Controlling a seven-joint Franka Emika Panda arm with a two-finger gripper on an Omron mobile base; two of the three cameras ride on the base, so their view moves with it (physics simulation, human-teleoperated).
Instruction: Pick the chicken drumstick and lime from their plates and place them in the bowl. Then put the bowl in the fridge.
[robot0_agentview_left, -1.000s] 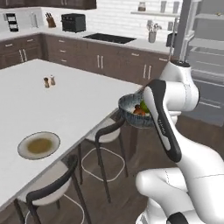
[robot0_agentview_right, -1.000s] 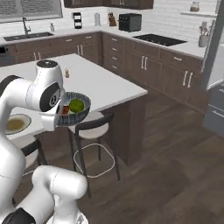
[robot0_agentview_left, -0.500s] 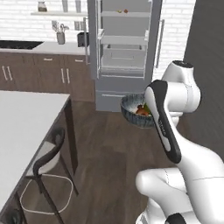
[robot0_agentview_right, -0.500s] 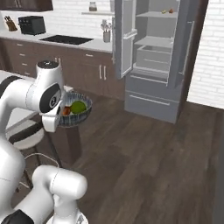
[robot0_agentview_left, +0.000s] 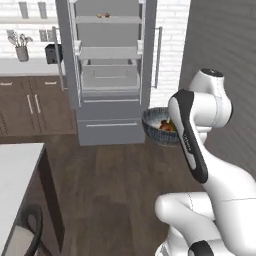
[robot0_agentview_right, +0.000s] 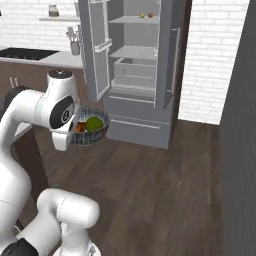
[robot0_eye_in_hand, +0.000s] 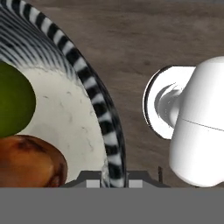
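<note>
The bowl (robot0_agentview_right: 90, 131) is clamped at its rim by the gripper (robot0_eye_in_hand: 114, 177); the lime (robot0_agentview_right: 94, 123) at 9 o'clock could be spilled by tilting.

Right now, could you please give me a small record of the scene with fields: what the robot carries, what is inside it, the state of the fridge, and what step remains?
carried: the bowl, held up over the wood floor in front of the fridge
grip: the fingers clamp the bowl's rim at the bottom of the hand view
inside the bowl: the lime and the chicken drumstick, side by side
fridge: doors open, pale shelves showing, small items on the top shelf
step remaining: set the bowl on a shelf in the fridge
</note>
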